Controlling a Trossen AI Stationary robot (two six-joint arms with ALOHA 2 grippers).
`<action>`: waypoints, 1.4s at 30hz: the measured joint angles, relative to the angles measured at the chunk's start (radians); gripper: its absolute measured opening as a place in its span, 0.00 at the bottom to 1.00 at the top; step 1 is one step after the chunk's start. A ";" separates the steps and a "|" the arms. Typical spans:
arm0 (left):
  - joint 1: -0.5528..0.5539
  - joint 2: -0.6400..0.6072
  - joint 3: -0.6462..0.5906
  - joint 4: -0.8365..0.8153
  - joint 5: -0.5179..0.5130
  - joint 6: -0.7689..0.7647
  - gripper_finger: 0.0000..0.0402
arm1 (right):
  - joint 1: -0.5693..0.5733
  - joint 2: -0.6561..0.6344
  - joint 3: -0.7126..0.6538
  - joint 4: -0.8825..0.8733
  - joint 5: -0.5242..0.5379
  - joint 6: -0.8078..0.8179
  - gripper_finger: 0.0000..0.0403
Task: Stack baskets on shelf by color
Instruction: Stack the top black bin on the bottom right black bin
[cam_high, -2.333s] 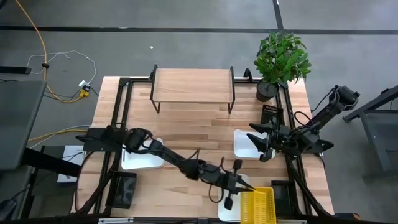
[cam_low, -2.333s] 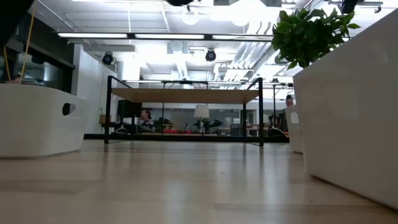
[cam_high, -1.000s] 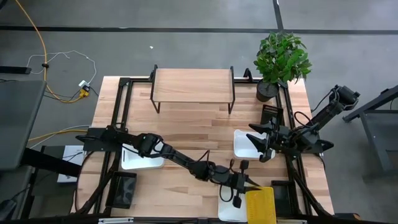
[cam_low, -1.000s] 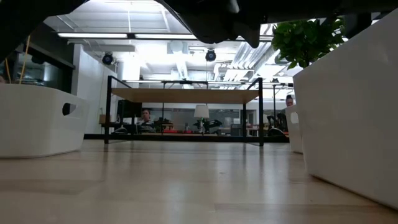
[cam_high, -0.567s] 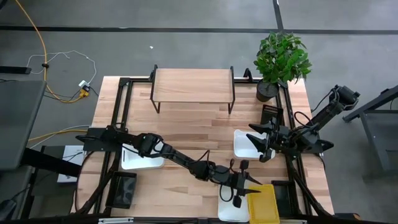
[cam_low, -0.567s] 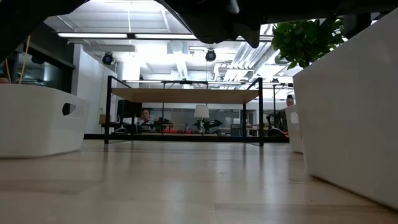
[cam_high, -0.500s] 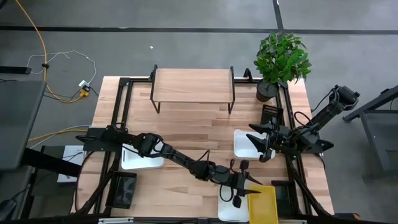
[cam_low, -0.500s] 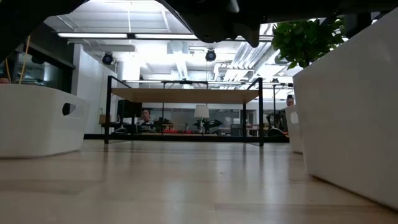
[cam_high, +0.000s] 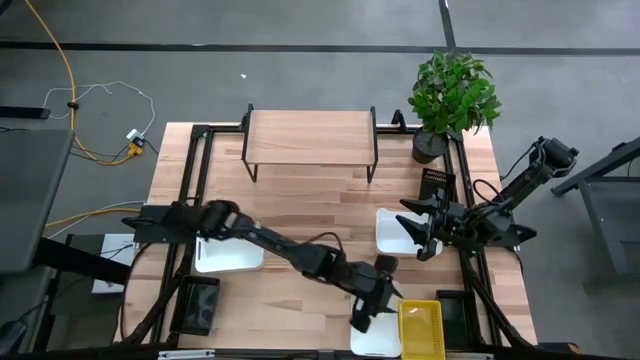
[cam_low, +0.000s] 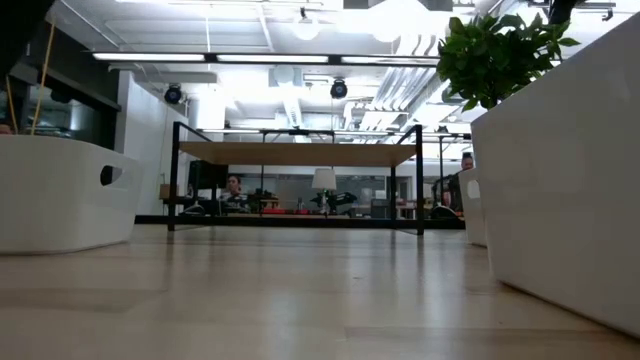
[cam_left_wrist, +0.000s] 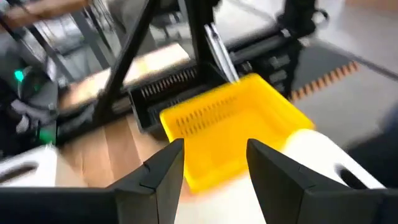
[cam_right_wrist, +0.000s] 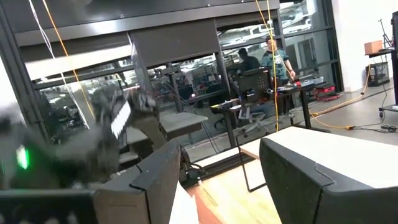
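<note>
A yellow mesh basket (cam_high: 422, 328) lies flat, open side up, at the table's near edge, beside or partly over a white basket (cam_high: 370, 340). My left gripper (cam_high: 382, 298) is open just left of the yellow basket. In the left wrist view the yellow basket (cam_left_wrist: 227, 127) lies beyond my fingers (cam_left_wrist: 163, 171), apart from them. My right gripper (cam_high: 426, 238) is open at the right edge of a second white basket (cam_high: 396, 230); whether it touches it does not show. A third white basket (cam_high: 228, 252) sits at the left. The shelf (cam_high: 310, 138) stands at the far side with nothing on its top.
A potted plant (cam_high: 452, 95) stands at the far right corner. Black frame rails (cam_high: 196, 180) run along the table's sides. Bare wood lies between the shelf and the baskets. The low view shows white basket walls at its left (cam_low: 60, 195) and right (cam_low: 565, 190), and the shelf (cam_low: 300, 152) between them.
The yellow basket has gone from being held at its edge by my left gripper to lying flat, open side up, at the near edge. My left gripper has turned and drawn back a little toward the table's left, away from the basket.
</note>
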 joint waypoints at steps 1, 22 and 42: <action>0.000 -0.035 -0.010 -0.048 0.009 -0.003 0.40 | 0.000 0.000 0.000 0.000 -0.001 0.000 0.52; -0.157 -1.064 -1.389 0.863 -0.297 -0.113 0.40 | 0.067 0.000 0.000 -0.138 -0.012 0.001 0.52; -0.300 -1.361 -1.628 0.988 -0.504 -0.052 0.40 | -0.094 0.247 0.000 -0.148 -0.258 0.154 0.52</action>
